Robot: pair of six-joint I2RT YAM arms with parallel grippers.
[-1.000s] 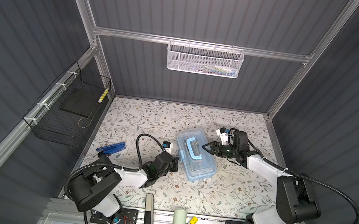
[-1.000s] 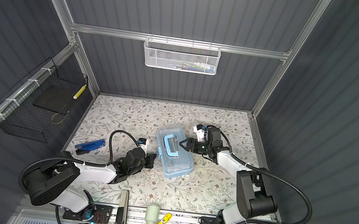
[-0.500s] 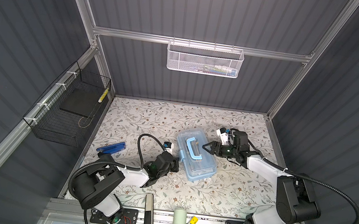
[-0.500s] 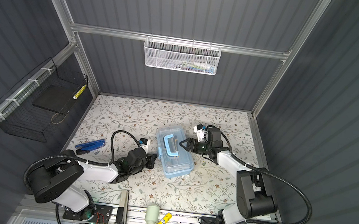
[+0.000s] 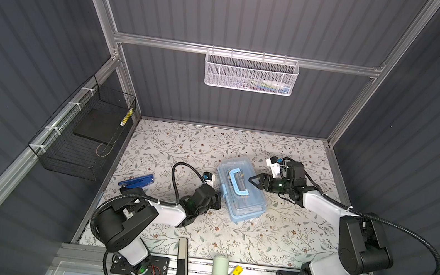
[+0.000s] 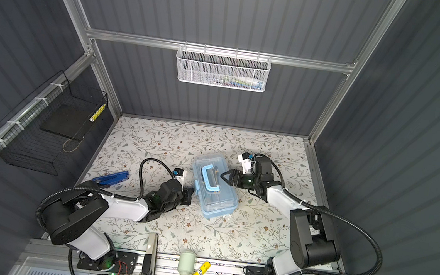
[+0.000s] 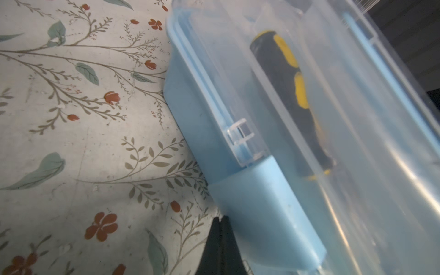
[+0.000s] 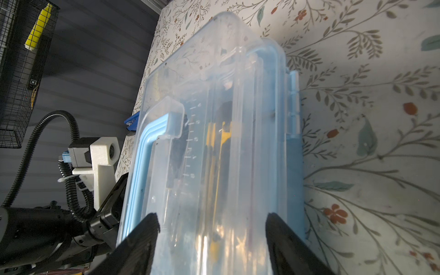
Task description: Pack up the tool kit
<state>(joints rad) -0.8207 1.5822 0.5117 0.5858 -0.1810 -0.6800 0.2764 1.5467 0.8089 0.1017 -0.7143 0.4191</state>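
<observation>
Tool kit: left claw closed beside latch, right claw straddling lid.

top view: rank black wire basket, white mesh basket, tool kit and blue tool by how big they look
1. black wire basket
2. white mesh basket, though it hangs higher, nearer the camera, so its lead over the next is unsure
3. tool kit
4. blue tool
</observation>
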